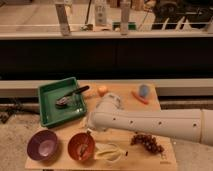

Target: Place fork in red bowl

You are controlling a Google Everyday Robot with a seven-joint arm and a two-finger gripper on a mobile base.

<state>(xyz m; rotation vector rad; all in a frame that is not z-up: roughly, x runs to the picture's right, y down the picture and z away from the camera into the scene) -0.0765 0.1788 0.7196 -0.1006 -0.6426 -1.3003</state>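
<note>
The red bowl [80,146] sits at the front of the wooden board, right of the purple bowl [43,144]. A slim greyish piece, seemingly the fork [83,148], shows inside the red bowl. My white arm reaches in from the right across the board. Its wrist ends just above and behind the red bowl. My gripper [88,131] points down at the bowl's far rim and is mostly hidden under the wrist. I cannot tell whether it touches the fork.
A green tray [50,112] at the left holds a black-handled utensil [70,96]. An orange [102,90], a blue object [144,90] and a carrot [140,98] lie at the back of the board. A banana [111,150] and grapes [148,142] lie at the front.
</note>
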